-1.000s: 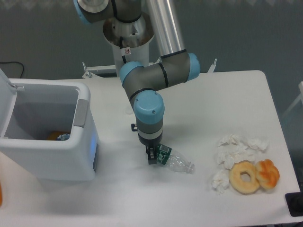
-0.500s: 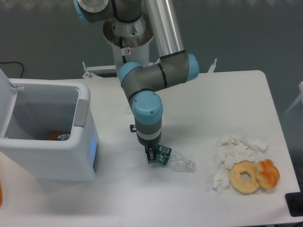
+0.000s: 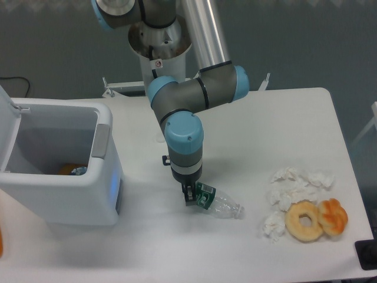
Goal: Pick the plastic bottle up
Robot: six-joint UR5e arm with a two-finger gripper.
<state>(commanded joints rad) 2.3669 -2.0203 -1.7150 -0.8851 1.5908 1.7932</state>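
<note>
The plastic bottle lies tilted on the white table, just right of centre. It is clear, with a dark green and white label band at its left end. My gripper points straight down over that labelled end. Its dark fingers are closed against the label. The bottle's clear end reaches right and down toward the table. The far finger is hidden behind the label.
An open white bin stands at the left, with something orange inside. White tissue wads, a tan ring doughnut and an orange pastry lie at the right. A dark object sits at the front right corner.
The gripper has barely moved. The bottle's labelled end has shifted slightly in the fingers and the bottle has turned a little; its clear end stays low.
</note>
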